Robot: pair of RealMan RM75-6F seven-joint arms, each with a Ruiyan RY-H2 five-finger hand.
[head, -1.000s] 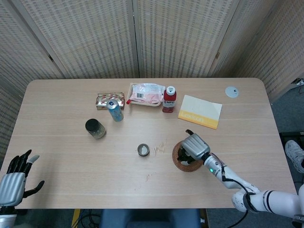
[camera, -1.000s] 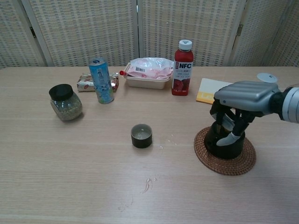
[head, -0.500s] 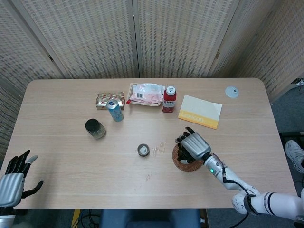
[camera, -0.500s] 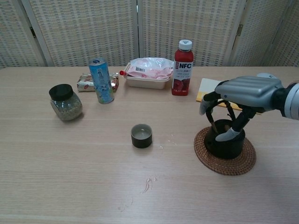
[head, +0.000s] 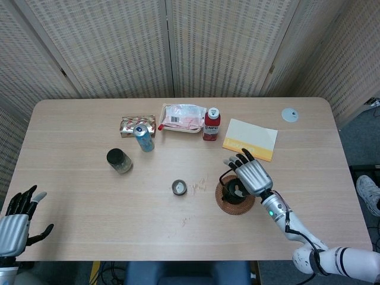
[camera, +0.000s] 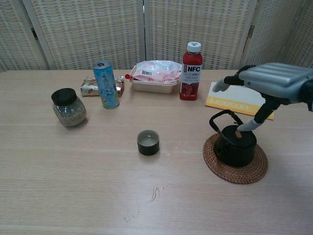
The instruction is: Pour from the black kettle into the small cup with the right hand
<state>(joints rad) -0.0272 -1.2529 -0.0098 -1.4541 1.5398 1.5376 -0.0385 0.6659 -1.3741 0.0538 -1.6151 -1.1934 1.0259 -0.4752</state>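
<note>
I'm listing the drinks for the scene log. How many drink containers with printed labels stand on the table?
2: a blue can beside the snack pack at back left, and a red NFC bottle right of the food tray. None seems hidden.

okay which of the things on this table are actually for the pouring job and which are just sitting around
For the job: black kettle on its woven coaster, small cup, right hand.
Lying about: glass jar, blue can, red bottle, food tray, yellow booklet.
</note>
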